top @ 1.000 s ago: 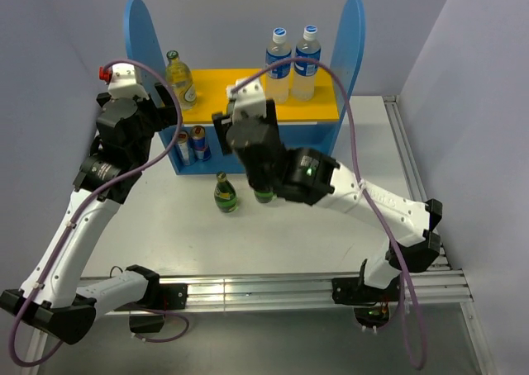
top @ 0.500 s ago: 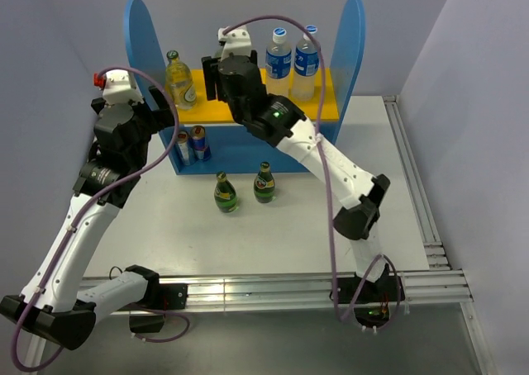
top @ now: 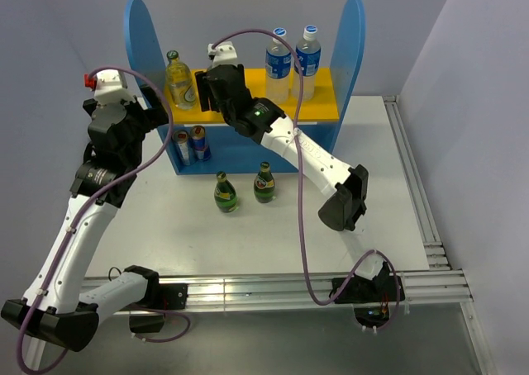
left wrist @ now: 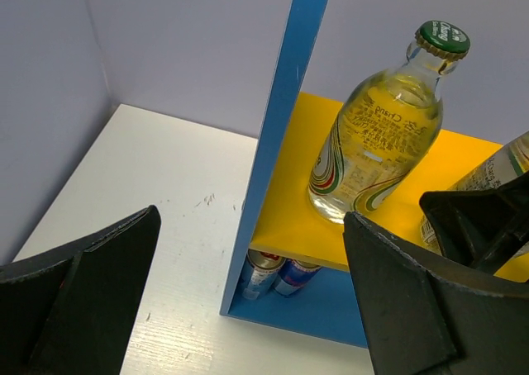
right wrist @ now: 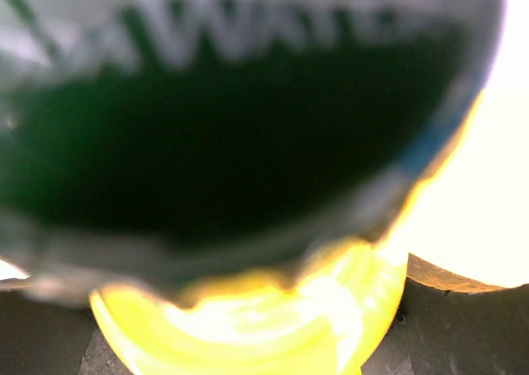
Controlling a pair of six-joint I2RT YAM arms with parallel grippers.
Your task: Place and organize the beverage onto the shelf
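Observation:
On the yellow upper board of the blue shelf [top: 354, 36] stands a clear glass bottle [left wrist: 376, 135] of yellowish drink with a green-and-gold cap, at the left end [top: 179, 81]. Just right of it my right gripper [top: 208, 92] is shut on a second such bottle [right wrist: 248, 309], whose edge shows in the left wrist view [left wrist: 506, 164]. Two blue-labelled plastic bottles [top: 278, 65] [top: 307, 54] stand at the board's right. Two dark green bottles [top: 225, 193] [top: 264, 183] stand on the table in front. My left gripper [left wrist: 248, 309] is open, its jaws either side of the shelf's left panel [left wrist: 285, 102].
Two drink cans [top: 192, 144] stand on the shelf's lower tier at the left, also seen from the left wrist [left wrist: 277, 272]. The right arm's forearm [top: 306, 152] stretches across the shelf front. Grey walls close in behind and on both sides.
My right arm swung from over the table in front of the shelf down to the left end of the upper board. The left arm drew back slightly to the left.

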